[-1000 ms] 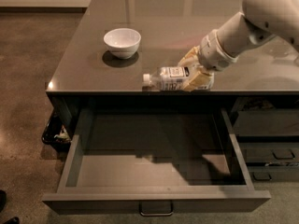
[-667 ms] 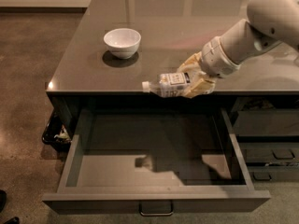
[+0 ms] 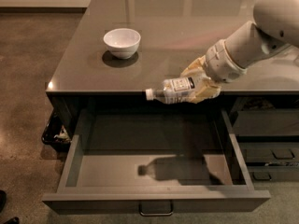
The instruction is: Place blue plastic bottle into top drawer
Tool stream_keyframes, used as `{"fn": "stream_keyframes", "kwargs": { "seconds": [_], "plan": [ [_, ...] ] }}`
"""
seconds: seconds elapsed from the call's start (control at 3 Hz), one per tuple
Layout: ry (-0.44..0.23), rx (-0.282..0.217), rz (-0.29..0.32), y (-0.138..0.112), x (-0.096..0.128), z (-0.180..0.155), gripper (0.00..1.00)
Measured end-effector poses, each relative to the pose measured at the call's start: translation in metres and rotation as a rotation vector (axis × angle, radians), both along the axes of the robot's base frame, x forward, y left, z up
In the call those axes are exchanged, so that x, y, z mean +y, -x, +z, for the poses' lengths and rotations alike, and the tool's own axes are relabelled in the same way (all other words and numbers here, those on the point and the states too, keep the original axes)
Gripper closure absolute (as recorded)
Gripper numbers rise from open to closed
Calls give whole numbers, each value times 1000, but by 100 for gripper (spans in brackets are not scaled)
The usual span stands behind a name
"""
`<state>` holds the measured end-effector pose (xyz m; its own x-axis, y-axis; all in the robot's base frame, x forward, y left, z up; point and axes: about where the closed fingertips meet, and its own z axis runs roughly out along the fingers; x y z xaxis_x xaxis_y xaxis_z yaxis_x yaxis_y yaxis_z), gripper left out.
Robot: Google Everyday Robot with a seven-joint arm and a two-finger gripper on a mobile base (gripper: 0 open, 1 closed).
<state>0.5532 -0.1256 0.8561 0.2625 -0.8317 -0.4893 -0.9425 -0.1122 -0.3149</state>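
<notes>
The blue plastic bottle (image 3: pixel 174 90) is clear with a white cap and a white label. It lies on its side in the air, cap to the left, over the back of the open top drawer (image 3: pixel 154 200). My gripper (image 3: pixel 200 84) is shut on the bottle's base end, and the arm comes in from the upper right. The drawer is pulled out wide, with a light grey floor and a metal loop handle (image 3: pixel 155 210) at the front centre. The bottle's shadow falls on the drawer floor.
A white bowl (image 3: pixel 122 42) stands on the dark counter top (image 3: pixel 154 31) at the left. Smaller dark drawers (image 3: pixel 271 150) sit to the right of the open drawer. A dark bin (image 3: pixel 54 132) is on the floor at the left.
My gripper has carried the bottle off the counter edge, forward and level, so it now hangs over the open drawer. Its shadow on the drawer floor has grown clearer.
</notes>
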Motion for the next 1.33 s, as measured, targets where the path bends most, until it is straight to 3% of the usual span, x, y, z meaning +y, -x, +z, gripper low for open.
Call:
{"fn": "stream_keyframes", "kwargs": {
  "seconds": [0.33,0.67,1.0,1.33],
  "plan": [
    [70,-103,-31,24,7,28,100],
    [86,-155,-89,24,10,48,100],
    [86,-155,-89,24,10,48,100],
    [19,-130,-77,33,21,25,100]
  ]
}}
